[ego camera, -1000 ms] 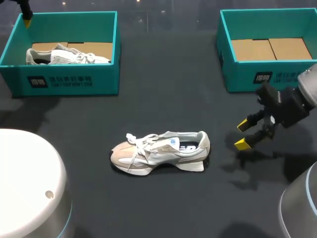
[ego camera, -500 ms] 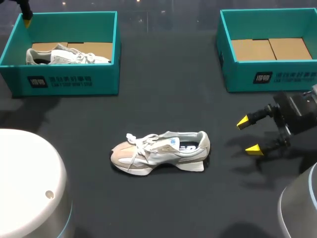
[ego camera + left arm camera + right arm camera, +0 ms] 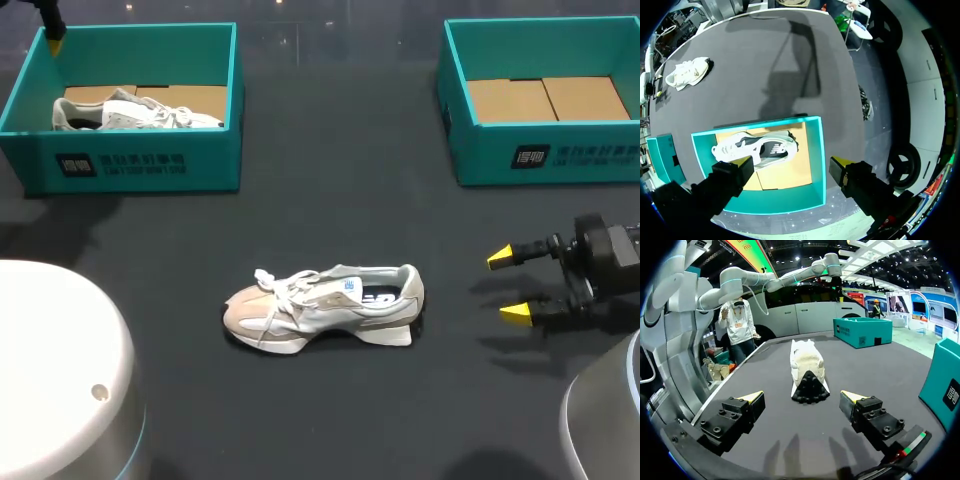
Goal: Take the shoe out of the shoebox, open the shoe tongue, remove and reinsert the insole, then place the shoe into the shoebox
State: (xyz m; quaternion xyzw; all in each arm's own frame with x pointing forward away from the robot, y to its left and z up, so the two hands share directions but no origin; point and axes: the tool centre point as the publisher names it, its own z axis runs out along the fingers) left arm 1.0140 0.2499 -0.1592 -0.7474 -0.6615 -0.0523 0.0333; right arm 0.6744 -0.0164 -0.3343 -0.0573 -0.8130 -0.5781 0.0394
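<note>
– Start close in. How does the right arm sit?

– It comes in low from the right side. The right gripper (image 3: 508, 285) is held level over the table (image 3: 340, 210), fingers pointing across at the shoe (image 3: 325, 305). The two yellow tips are spread wide with nothing between them.

– And the shoe itself?

– It is out on the dark table, near the middle, well apart from both boxes. Its heel faces the right gripper and its toe points to the left. In the right wrist view it lies straight ahead of the fingers, not touching them.

– Farther back?

– There is a left shoebox (image 3: 140, 160) and a right shoebox (image 3: 545, 150), both teal, at the far side. The left one holds a second shoe (image 3: 130, 112) lying on brown cardboard (image 3: 200, 98). The right one shows a cardboard floor too.

– The left arm?

– The left gripper (image 3: 792, 162) hangs above the left shoebox, looking straight down into it. Its fingers are apart and hold nothing. In the head view only one yellow tip shows, at the box's far left corner.

– Counts?

– Two shoes, two shoeboxes, two grippers.
</note>
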